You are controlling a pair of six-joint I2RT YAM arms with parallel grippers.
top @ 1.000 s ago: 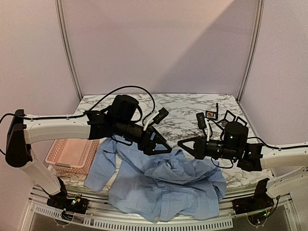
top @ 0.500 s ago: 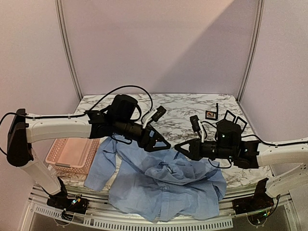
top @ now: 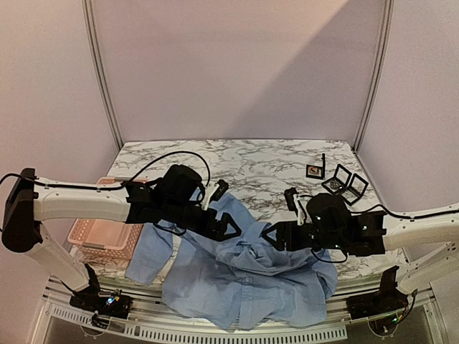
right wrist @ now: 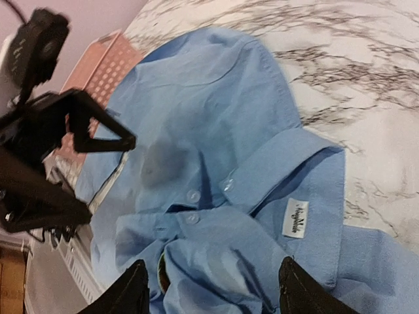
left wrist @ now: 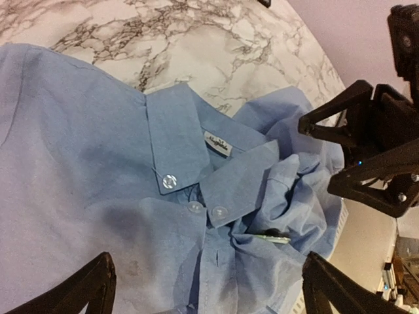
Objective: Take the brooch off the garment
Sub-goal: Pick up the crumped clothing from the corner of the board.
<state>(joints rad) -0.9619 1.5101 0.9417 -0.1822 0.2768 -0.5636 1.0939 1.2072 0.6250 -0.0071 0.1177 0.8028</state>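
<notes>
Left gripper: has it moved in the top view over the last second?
Yes. The left gripper has moved down the picture and slightly left. It is now level with the pink basket and sits over the shirt.

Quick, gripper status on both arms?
Left gripper: open, holding nothing, above the shirt.
Right gripper: open, holding nothing, also above the shirt.

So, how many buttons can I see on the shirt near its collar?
3. One button sits on the collar tip; two more lie side by side just below it on the shirt. Others may be hidden in folds.
</notes>
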